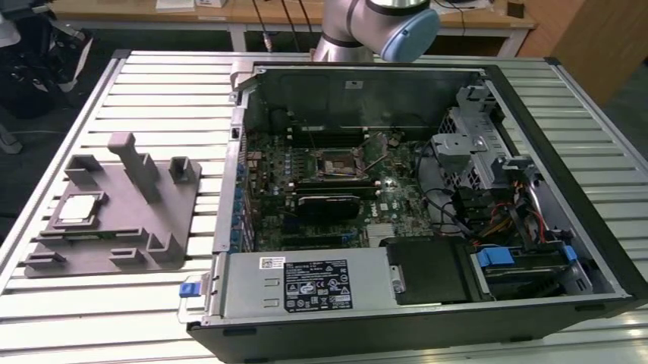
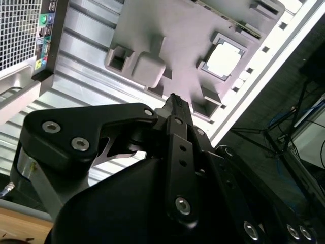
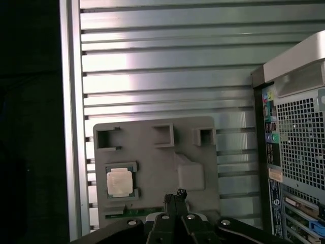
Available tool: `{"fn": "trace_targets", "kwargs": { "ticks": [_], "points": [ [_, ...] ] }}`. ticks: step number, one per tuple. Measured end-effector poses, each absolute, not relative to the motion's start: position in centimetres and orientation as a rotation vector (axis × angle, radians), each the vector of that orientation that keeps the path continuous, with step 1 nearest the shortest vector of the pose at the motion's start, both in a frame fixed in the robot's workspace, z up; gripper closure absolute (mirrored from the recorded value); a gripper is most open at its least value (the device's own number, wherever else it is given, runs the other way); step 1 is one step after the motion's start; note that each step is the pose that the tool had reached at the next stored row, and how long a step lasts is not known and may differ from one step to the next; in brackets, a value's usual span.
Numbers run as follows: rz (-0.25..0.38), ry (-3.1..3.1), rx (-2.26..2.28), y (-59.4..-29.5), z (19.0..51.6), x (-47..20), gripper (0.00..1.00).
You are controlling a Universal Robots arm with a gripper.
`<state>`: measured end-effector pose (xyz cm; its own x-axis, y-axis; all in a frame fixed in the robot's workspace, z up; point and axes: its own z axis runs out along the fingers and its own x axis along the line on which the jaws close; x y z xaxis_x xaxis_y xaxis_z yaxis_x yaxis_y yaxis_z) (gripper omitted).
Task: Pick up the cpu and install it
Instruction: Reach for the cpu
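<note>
The chip (image 3: 122,181) lies flat in its square nest on the grey holder (image 3: 152,157). The holder rests on the slatted tabletop (image 3: 162,51), beside the open computer (image 1: 405,98). Nothing is touching the chip.

The claw (image 3: 175,195) hangs above the holder, near the chip but off to one side, not over it. Its two fingers look pressed together, with nothing between them.

The job right now looks like getting to the chip for the pick-up, so the task seems to be at its very start. To do this well, I think the claw should line up right over the middle of the chip. It should also be wide enough to clear the chip's edges before it goes low. Straight and slow seems best, because the nest walls sit close around the chip and a crooked grip could tip it. The black socket (image 1: 335,163) inside the computer is well apart from the holder.
</note>
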<state>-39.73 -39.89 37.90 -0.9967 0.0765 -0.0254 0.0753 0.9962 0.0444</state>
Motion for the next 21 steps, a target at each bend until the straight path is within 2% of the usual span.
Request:
{"fn": "trace_targets", "kwargs": {
  "ticks": [21],
  "points": [
    [0.068,3.111,0.118,-40.8,36.1,-41.7,0.89]
  ]
}}
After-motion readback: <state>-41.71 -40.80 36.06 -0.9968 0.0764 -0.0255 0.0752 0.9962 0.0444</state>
